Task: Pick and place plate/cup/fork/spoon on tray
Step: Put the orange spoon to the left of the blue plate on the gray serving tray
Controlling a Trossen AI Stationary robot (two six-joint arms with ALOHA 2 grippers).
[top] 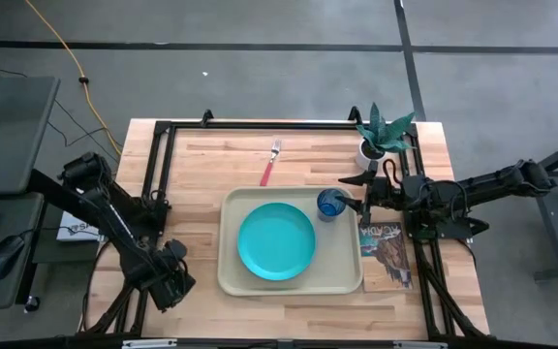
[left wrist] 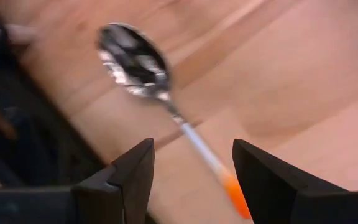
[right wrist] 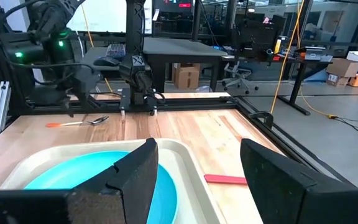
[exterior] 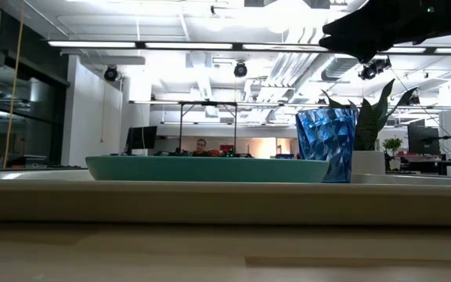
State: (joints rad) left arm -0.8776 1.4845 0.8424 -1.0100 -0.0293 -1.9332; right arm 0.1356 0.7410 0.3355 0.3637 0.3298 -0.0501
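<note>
The left hand hangs over the bench near its left front corner, fingers half open with nothing between them but air; directly below lies the spoon, its silver bowl ahead of the fingertips and its orange handle running back through the gap, flat on the wood and not yet gripped. The right hand is likewise open and empty, hovering by the tray's right edge just beside the cup. On the beige tray the turquoise plate already sits near the middle, and the blue cup stands upright at the far right corner. The fork still lies on the bench beyond the tray. By my reckoning two of four items are placed; spoon and fork remain.
</note>
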